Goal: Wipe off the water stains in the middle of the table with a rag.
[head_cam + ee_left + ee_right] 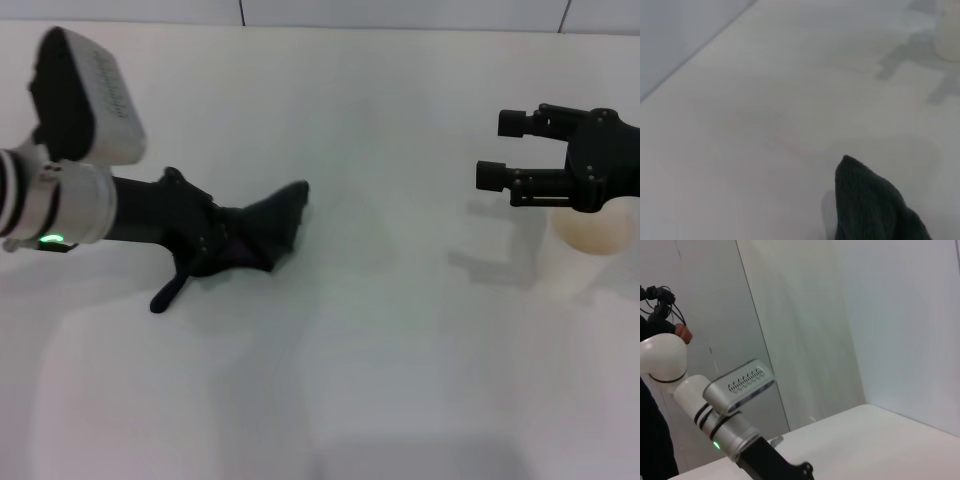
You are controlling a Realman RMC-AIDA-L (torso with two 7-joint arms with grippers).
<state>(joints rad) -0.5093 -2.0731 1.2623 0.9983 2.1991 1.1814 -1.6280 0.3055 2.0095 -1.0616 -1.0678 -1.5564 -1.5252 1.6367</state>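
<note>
head view: left fingers grip rag; right fingers open over cup.

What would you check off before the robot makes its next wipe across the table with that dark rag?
1. Rag in hand: ok. The left gripper is shut on the rag.
2. Rag on the surface: ok. In the head view it lies against the table, its strip trailing down.
3. Stain located: cannot tell. No clear blot shows; the left wrist view has only a faint pinkish streak ahead of the rag.
4. Path ahead: ok. Nothing stands between the rag and the table's middle.
5. Other arm out of the way: ok. The right gripper hangs open far to the right, above a paper cup.
</note>
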